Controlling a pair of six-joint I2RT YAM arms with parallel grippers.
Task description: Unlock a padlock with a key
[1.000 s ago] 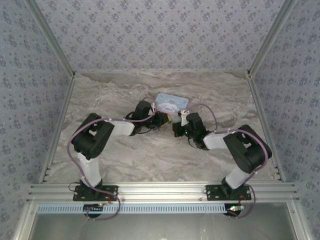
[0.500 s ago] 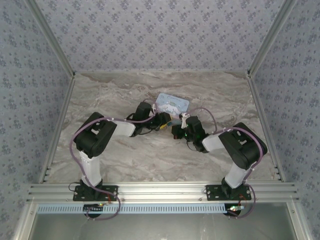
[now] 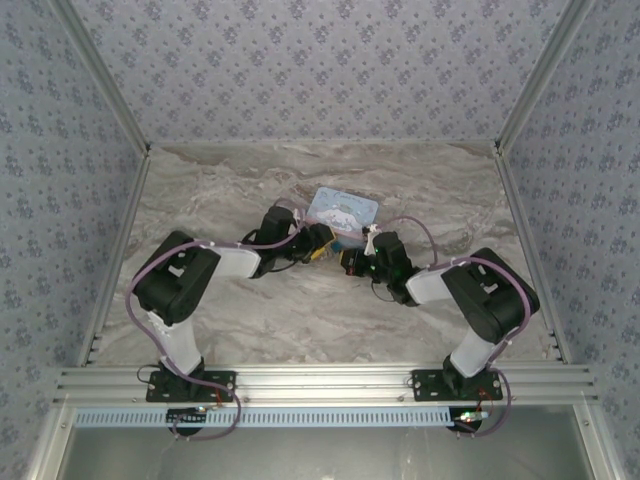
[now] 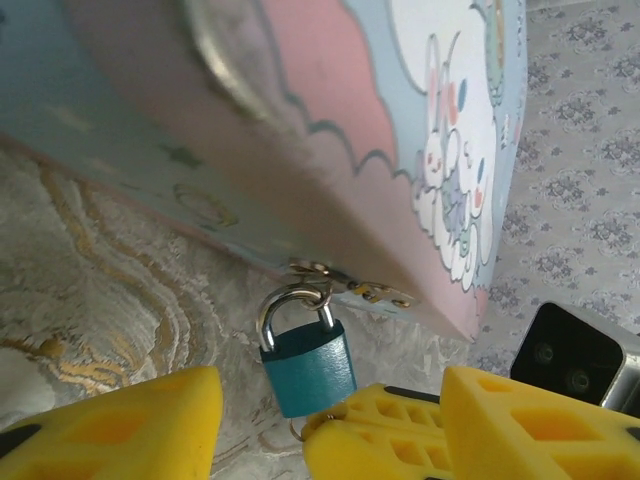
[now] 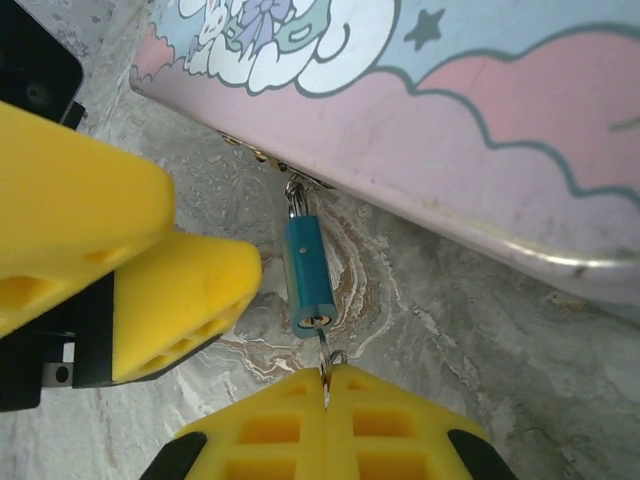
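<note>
Left pincer [image 4: 332, 392] has let go, standing wide astride the padlock [image 5: 308, 270] dangling centre-frame from the tin [image 5: 480, 130]'s hasp [image 5: 300, 183], likely so the right pincer [image 5: 326, 398], clamped on the key [image 5: 323, 350], can turn it.

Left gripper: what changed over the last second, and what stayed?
The left gripper has opened, letting go of the padlock, which hangs from the tin; that arm's elbow shifted left. The right gripper stays shut on the key in the padlock; the tin hasn't moved.
</note>
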